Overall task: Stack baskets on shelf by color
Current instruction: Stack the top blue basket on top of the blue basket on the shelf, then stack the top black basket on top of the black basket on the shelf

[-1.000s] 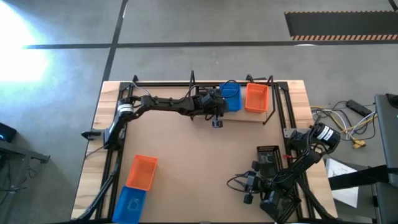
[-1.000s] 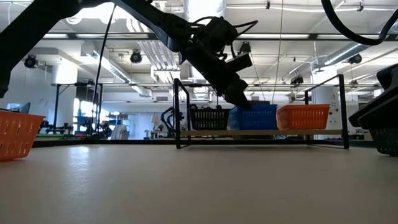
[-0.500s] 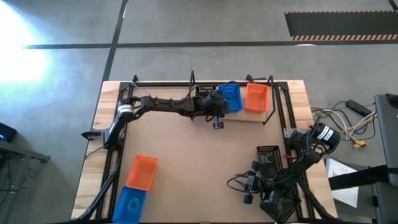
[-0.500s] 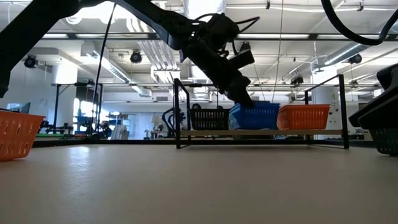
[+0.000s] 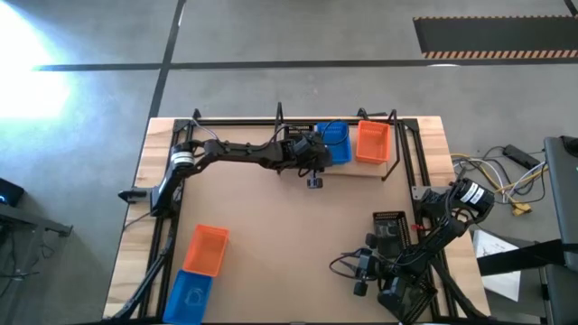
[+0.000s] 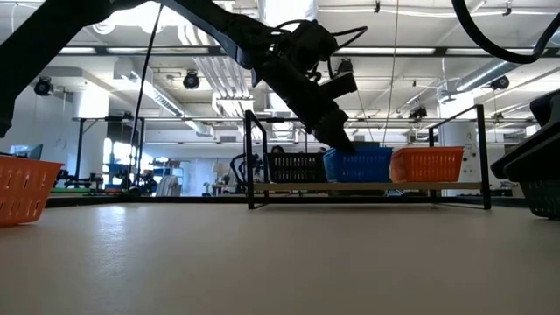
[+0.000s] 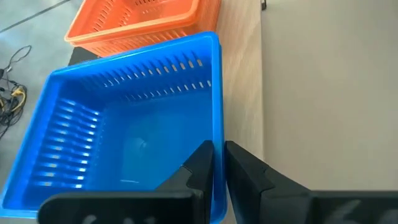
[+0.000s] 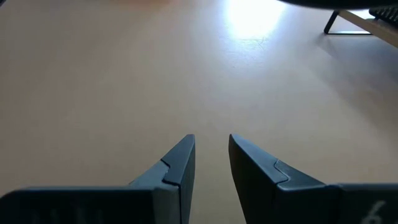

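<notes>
- While your left gripper (image 7: 217, 163) is clamped on the near wall of the blue basket (image 7: 118, 124), one finger inside and one outside, hold that pinch until the basket sits flat on the shelf (image 5: 357, 169).
- From above, the blue basket sits mid-shelf, touching or just beside the orange basket (image 5: 372, 142); the low view puts a black basket (image 6: 293, 166) on its other side.
- Check the low view before you let go: the blue basket's base looks level with its neighbours on the board, so it seems down or nearly so, but you cannot be sure it bears fully.
- Open the fingers only a little and lift straight up along the wall, so you don't drag the basket off the board's front edge or nudge the orange one.
- Your right gripper (image 8: 211, 163) waits low over bare table (image 8: 124, 74) at the near right, fingers slightly apart and holding nothing.
- Two baskets wait at the near left corner: an orange one (image 5: 209, 249) and a blue one (image 5: 189, 293), touching end to end; both should stack by colour.
- A dark basket (image 5: 389, 226) by the right arm is partly hidden by the arm and cables.
- From above, the left wrist covers the black basket on the shelf, so you cannot judge how it lies.
</notes>
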Robot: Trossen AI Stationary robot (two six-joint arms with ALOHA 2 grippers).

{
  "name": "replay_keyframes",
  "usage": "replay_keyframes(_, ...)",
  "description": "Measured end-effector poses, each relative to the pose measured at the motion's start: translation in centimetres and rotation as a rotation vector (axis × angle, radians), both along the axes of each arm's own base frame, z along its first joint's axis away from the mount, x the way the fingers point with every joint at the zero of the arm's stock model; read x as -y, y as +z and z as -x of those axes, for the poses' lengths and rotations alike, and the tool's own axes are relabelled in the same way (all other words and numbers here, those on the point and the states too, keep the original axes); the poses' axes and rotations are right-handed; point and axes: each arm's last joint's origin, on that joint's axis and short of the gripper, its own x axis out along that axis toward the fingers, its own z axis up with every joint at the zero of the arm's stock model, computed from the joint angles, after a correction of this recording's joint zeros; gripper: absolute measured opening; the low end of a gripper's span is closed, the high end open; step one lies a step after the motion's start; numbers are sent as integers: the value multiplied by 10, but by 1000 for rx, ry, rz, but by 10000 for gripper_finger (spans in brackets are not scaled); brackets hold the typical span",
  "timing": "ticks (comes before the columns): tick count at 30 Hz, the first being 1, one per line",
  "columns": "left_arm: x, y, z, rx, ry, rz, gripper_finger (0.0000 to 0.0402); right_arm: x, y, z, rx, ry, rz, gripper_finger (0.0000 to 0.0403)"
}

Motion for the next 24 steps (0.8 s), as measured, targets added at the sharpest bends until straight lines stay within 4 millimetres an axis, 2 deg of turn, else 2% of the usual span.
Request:
replay_keyframes(7,3,17,4,39,-29,15,37,0,0,0,2,-1,1,91)
replay_keyframes(14,9,44,17,61,-35,17,112,0,4,0,14,-2,14,91)
replay_keyframes(19,13,53,25,41,-35,27,157,0,8,1,18,4,13,91)
replay_keyframes(22,24,57,32,1,-13,59,163,-5,18,1,29,28,12,91)
replay_keyframes(24,38,60,39,-33,-24,65,164,-9,28,1,39,58,21,91)
